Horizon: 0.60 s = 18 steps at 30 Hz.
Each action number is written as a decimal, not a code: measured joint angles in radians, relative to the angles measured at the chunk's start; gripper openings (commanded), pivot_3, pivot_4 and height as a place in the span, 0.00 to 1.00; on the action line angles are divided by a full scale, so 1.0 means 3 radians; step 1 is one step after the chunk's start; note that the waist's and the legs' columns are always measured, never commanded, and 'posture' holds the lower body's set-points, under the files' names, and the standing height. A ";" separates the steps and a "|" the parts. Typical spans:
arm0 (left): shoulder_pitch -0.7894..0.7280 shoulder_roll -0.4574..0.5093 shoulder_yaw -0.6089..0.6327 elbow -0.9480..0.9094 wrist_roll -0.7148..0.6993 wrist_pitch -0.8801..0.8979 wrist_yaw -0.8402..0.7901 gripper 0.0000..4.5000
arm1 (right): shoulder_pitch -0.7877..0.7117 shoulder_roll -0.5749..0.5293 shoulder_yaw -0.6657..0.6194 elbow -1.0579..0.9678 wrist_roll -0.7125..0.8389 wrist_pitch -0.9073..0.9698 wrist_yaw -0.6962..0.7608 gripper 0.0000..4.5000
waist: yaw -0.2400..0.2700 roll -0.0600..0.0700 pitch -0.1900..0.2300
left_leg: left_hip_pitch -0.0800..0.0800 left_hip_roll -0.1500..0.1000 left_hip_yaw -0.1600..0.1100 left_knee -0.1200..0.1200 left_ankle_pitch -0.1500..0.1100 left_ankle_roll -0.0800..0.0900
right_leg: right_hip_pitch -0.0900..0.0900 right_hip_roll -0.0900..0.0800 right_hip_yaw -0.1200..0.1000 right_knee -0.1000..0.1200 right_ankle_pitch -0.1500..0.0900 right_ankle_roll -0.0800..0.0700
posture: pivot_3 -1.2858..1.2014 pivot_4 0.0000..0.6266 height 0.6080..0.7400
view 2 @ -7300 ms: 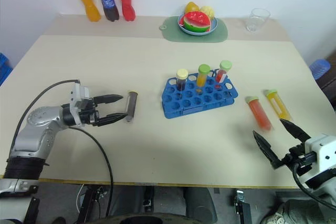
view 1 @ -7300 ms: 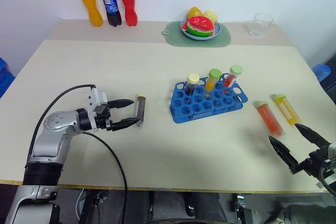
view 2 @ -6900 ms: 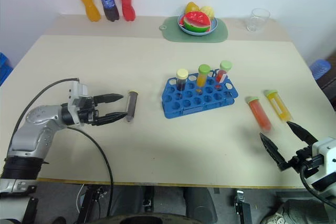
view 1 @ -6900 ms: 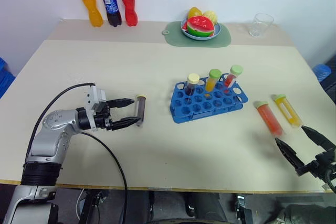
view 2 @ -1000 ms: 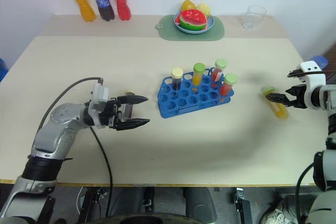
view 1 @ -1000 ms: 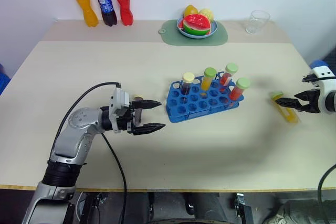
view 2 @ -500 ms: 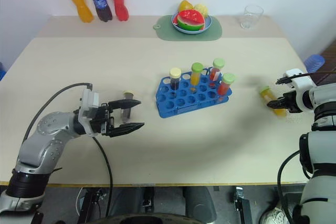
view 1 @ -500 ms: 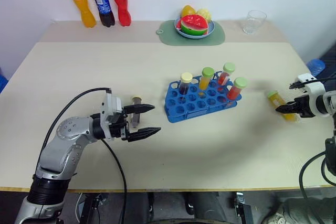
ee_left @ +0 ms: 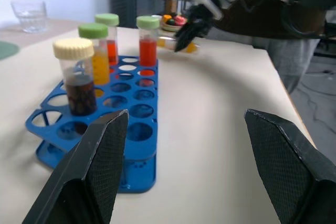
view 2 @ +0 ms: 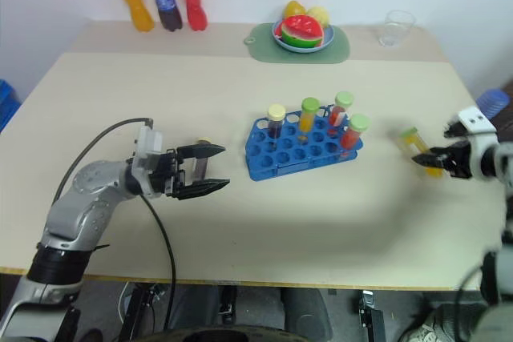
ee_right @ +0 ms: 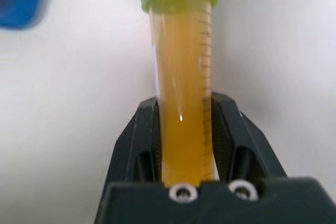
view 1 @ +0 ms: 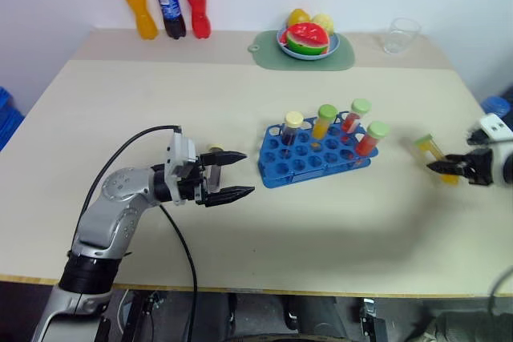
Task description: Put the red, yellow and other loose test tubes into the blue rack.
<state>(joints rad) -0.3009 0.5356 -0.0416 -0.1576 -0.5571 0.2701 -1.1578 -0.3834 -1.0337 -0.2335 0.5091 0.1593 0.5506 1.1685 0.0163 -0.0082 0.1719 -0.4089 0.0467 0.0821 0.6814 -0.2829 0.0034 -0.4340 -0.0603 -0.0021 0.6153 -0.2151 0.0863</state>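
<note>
My right pincer (ee_right: 184, 129) is clamped on the yellow tube (ee_right: 181, 77), a smooth clear plastic cylinder with printed graduation lines and a ribbed green cap, pointing out past my black fingers (ee_right: 137, 140). The perforated blue rack (view 1: 317, 158) stands to that pincer's left on the pale matte worktop (view 1: 240, 102), holding four capped tubes upright. My left pincer (view 1: 234, 174) hangs agape with textured pads, the brown tube (view 1: 213, 167) just behind its fingers.
</note>
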 measured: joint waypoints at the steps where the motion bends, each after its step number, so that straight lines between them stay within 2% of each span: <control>1: -0.0054 -0.0026 -0.0028 0.0074 0.0012 -0.0015 -0.0034 0.81 | 0.0445 0.0075 -0.0289 -0.0552 0.0109 0.0119 -0.0051 0.18 | 0.0015 0.0003 -0.0001 | -0.0001 0.0000 -0.0004 -0.0001 0.0000 0.0000 | 0.0000 0.0000 -0.0002 -0.0001 -0.0001 0.0000 | 0.52 0.24 1.00; 2: -0.0112 -0.0050 -0.0050 0.0155 0.0021 -0.0046 -0.0076 0.81 | 0.0847 0.0216 -0.0549 -0.1112 0.0223 0.0197 -0.0098 0.18 | 0.0008 0.0002 -0.0002 | 0.0001 0.0002 -0.0004 0.0000 0.0000 0.0000 | 0.0002 0.0003 -0.0002 -0.0001 -0.0001 0.0000 | 0.52 0.24 1.00; 5: -0.0304 -0.0136 -0.0120 0.0343 0.0059 -0.0112 -0.0197 0.81 | 0.1599 0.0672 -0.1027 -0.2257 0.0558 0.0335 -0.0244 0.18 | -0.0025 0.0003 -0.0002 | 0.0005 0.0002 -0.0005 0.0003 0.0000 -0.0001 | 0.0006 0.0004 0.0000 -0.0002 -0.0007 -0.0008 | 0.52 0.24 1.00; 7: -0.0394 -0.0168 -0.0151 0.0459 0.0086 -0.0160 -0.0268 0.81 | 0.1852 0.0947 -0.1127 -0.2764 0.0695 0.0289 -0.0375 0.18 | -0.0060 0.0001 -0.0003 | 0.0014 0.0003 -0.0006 0.0005 0.0000 -0.0001 | 0.0012 0.0004 0.0001 -0.0001 -0.0007 -0.0008 | 0.52 0.24 1.00; 9: -0.0475 -0.0231 -0.0180 0.0584 0.0100 -0.0206 -0.0339 0.81 | 0.1893 0.1294 -0.1126 -0.3075 0.0755 0.0100 -0.0594 0.18 | -0.0099 -0.0001 -0.0003 | 0.0017 0.0003 -0.0008 0.0006 0.0000 -0.0001 | 0.0015 0.0004 0.0001 -0.0001 -0.0007 -0.0007 | 0.52 0.24 1.00; 12: -0.0582 -0.0296 -0.0220 0.0740 0.0147 -0.0256 -0.0427 0.81 | 0.1821 0.1826 -0.0851 -0.3266 0.0601 -0.0483 -0.1050 0.18 | -0.0117 -0.0001 -0.0003 | 0.0017 0.0003 -0.0009 0.0004 0.0000 -0.0001 | 0.0013 0.0008 0.0002 0.0001 -0.0005 -0.0013 | 0.52 0.24 1.00; 15: -0.0625 -0.0308 -0.0217 0.0817 0.0161 -0.0295 -0.0477 0.81 | 0.1609 0.2295 -0.0484 -0.3241 0.0429 -0.0977 -0.1441 0.18 | -0.0111 0.0001 -0.0003 | 0.0011 0.0004 -0.0008 0.0003 0.0000 -0.0001 | 0.0009 0.0011 0.0002 0.0002 -0.0005 -0.0014 | 0.52 0.24 1.00; 18: -0.0627 -0.0324 -0.0214 0.0871 0.0171 -0.0305 -0.0503 0.81 | 0.1336 0.2571 -0.0214 -0.3028 0.0193 -0.1475 -0.1782 0.18 | -0.0099 0.0000 -0.0003 | 0.0008 0.0003 -0.0006 0.0005 0.0001 -0.0001 | 0.0008 0.0009 0.0002 0.0001 -0.0005 -0.0013 | 0.52 0.24 1.00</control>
<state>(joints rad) -0.4891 0.4384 -0.1058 0.1037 -0.5058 0.1785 -1.3087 0.0173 -0.2624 -0.2979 -0.3992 0.2173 0.1082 0.6338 -0.0133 -0.0083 0.1709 -0.4066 0.0477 0.0803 0.6829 -0.2826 0.0031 -0.4316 -0.0575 -0.0014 0.6156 -0.2166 0.0822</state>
